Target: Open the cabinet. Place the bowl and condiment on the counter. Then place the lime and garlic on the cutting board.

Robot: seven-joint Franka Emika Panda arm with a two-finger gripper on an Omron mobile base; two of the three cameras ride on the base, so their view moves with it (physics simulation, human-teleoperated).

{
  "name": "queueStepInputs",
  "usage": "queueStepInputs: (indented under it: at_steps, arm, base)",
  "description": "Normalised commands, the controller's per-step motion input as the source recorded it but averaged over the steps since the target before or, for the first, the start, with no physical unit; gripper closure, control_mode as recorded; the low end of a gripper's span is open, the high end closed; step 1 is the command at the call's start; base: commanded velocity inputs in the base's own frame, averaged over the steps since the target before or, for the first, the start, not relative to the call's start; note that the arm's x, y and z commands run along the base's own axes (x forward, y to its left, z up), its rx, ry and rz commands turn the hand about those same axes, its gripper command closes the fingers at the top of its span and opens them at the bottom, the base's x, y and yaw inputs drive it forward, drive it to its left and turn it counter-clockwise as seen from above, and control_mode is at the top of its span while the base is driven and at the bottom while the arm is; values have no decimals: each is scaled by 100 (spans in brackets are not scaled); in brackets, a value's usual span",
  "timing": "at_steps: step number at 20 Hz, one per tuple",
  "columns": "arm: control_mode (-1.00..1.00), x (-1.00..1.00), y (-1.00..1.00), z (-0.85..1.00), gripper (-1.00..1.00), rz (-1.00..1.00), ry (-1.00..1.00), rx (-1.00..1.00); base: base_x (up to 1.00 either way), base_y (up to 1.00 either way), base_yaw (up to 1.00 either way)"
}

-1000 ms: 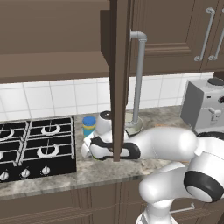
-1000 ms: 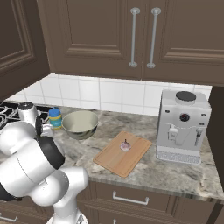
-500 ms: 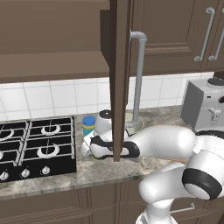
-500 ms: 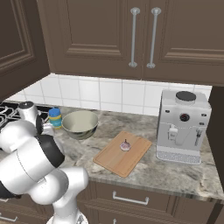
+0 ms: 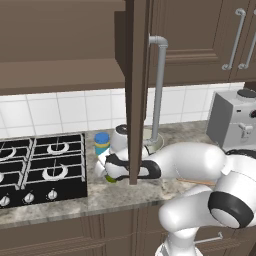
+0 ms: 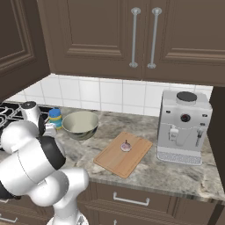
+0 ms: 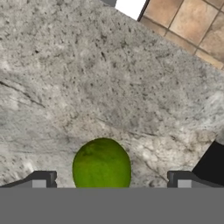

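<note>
The cabinet's door [image 5: 135, 100] stands open, edge-on to the left base view, its grey bar handle [image 5: 157, 90] facing right. On the counter [image 6: 176, 176] sit the bowl [image 6: 80, 124] and, just left of it, the blue-lidded condiment [image 6: 55, 117]. The garlic [image 6: 126, 146] lies on the cutting board [image 6: 124, 154]. My gripper [image 5: 108, 174] points down at the counter in front of the condiment [image 5: 101, 142]. In the hand view the gripper [image 7: 111, 181] is open, and the lime [image 7: 101, 168] rests on the counter [image 7: 87, 65] between the two fingertips [image 7: 41, 179], nearer the left one.
A black gas stove [image 5: 40, 165] lies left of the gripper. A grey coffee machine [image 6: 182, 127] stands right of the cutting board. The open door's lower edge reaches just below my forearm [image 5: 180, 160] in the left base view. Closed cabinet doors [image 6: 140, 35] are above the backsplash.
</note>
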Motion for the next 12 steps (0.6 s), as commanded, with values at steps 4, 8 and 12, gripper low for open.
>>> queueStepInputs:
  at_steps: [4,8,12]
  arm:
    - [-100,1,2,-7,-100,0,0,-1]
    - [-100,13,0,-9,-100,0,0,0]
    - [-100,9,0,-8,-100,0,0,0]
  base:
    - [0,0,0]
    - [0,0,0]
    - [0,0,0]
